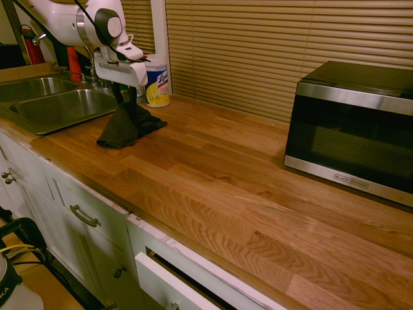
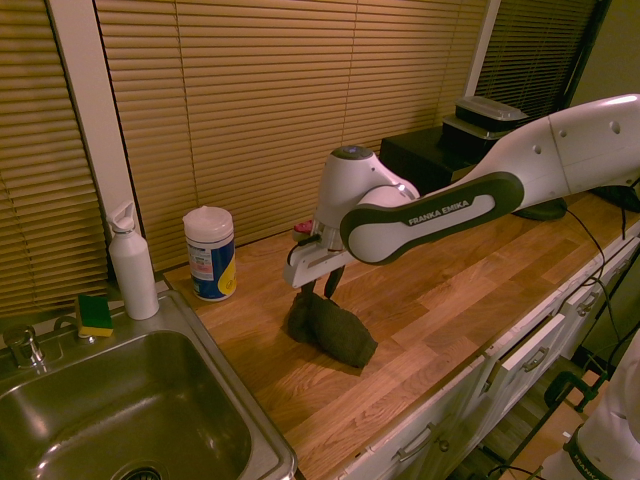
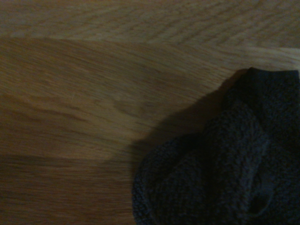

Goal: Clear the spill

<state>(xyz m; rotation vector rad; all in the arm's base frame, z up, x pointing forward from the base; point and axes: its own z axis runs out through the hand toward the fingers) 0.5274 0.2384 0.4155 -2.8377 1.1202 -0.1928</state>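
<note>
A dark grey rag [image 1: 126,129] lies bunched on the wooden countertop [image 1: 226,168] just right of the sink, with a peak of cloth rising at its top. My gripper [image 1: 126,97] stands directly over that peak, fingers pointing down and slightly parted around the cloth. From the other side the gripper [image 2: 320,290] hovers at the top of the rag [image 2: 335,330], its two dark fingers apart. The wrist view shows a fold of the rag [image 3: 225,164] on bare wood. No spill shows on the wood in any view; whether it lies under the rag I cannot tell.
A double steel sink [image 1: 58,106] lies left of the rag. A wipes canister [image 1: 157,81] stands behind it by the blinds. A microwave [image 1: 352,129] sits at the far right. A white bottle [image 2: 132,265] and a sponge [image 2: 95,315] stand by the sink.
</note>
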